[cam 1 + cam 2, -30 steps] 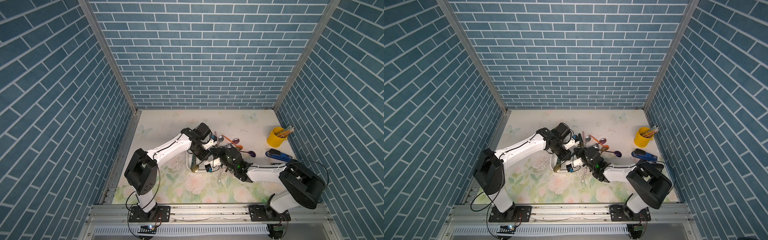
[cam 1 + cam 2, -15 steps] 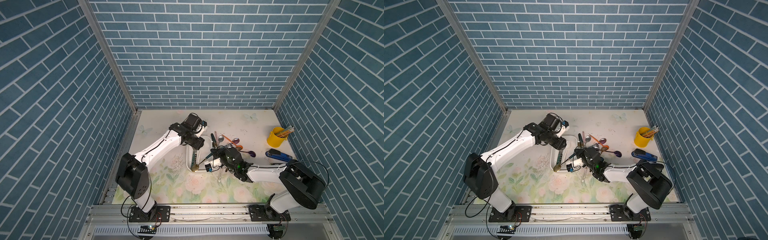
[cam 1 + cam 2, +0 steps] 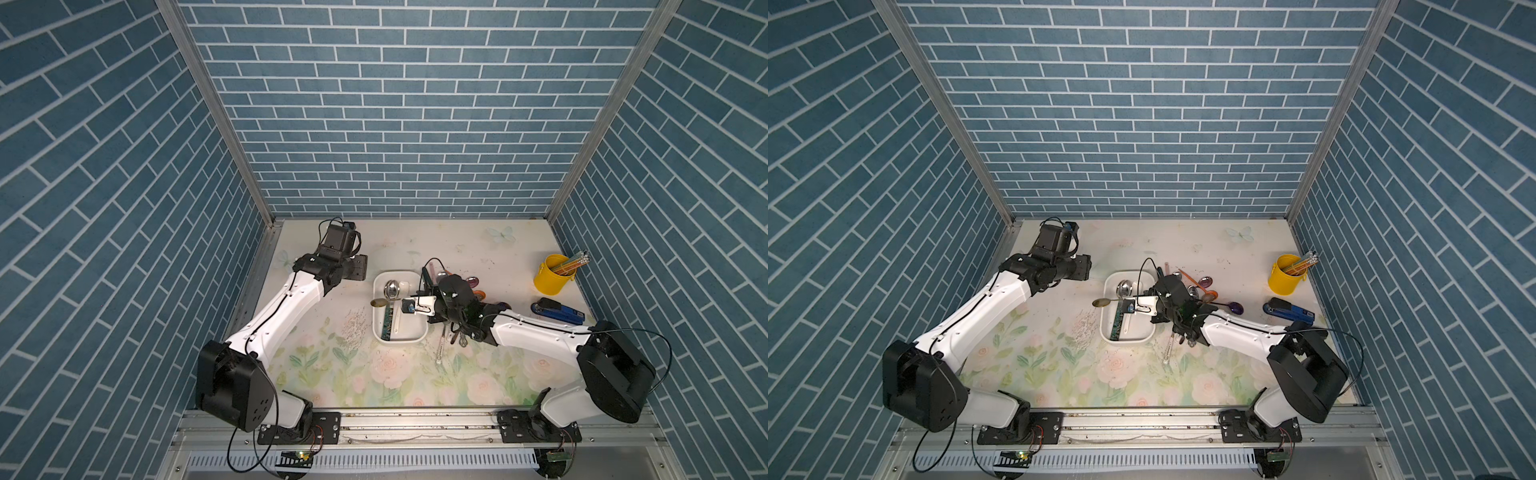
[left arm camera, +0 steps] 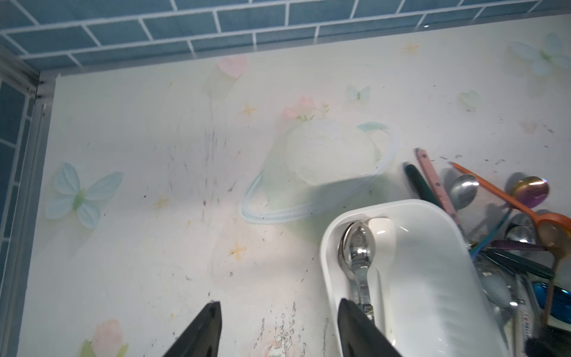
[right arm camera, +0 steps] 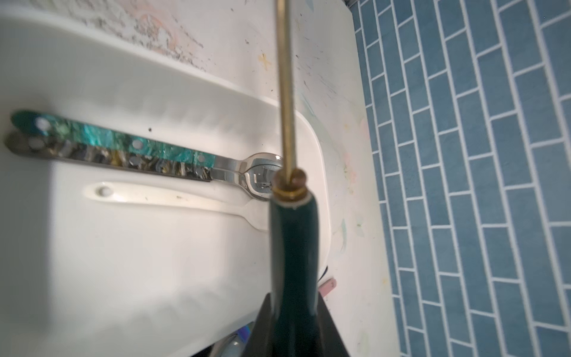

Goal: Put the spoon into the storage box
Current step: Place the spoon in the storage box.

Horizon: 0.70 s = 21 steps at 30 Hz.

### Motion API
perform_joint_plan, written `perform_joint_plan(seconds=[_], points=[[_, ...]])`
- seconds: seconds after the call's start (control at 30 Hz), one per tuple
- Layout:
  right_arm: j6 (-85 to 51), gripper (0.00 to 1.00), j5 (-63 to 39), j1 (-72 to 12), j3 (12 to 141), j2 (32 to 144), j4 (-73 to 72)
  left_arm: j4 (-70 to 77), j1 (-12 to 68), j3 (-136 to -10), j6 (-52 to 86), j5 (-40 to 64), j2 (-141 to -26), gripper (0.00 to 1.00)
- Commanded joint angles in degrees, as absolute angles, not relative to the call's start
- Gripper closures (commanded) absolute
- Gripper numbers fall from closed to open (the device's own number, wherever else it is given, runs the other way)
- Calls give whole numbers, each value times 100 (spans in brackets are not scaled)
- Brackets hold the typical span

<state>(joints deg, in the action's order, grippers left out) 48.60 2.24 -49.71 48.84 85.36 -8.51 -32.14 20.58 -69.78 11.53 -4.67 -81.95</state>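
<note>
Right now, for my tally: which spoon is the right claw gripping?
The gold spoon with the dark green handle; the other spoons lie loose in the storage box or beside it.

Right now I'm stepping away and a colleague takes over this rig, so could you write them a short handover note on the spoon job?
Left gripper: open, empty, off to the side of the storage box.
Right gripper: shut on the green-handled spoon, held over the box, with its gold bowl sticking out over the rim.
Done: two patterned-handle metal spoons and a white spoon lie in the box.
Left: release the held spoon fully inside. The pile of spoons beside the box is not yet stored.
</note>
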Motion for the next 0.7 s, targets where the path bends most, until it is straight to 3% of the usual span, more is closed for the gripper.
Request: perform_joint_plan(seconds=[0.0, 0.33, 0.53, 0.67], points=[[2955, 100, 4, -5062, 5455, 8637, 526, -3076, 1848, -6785, 1471, -717, -7993, 35], [-799, 100, -396, -5186, 6546, 9343, 1822, -2795, 1317, -6214, 1832, -364, -7726, 35], [-2005, 100, -838, -5186, 7608, 10563, 2986, -2743, 1315, -6054, 1863, -108, -7707, 35], [-2602, 100, -936, -5147, 7627, 10734, 3102, -2716, 1316, -5891, 1864, -18, -7640, 35]])
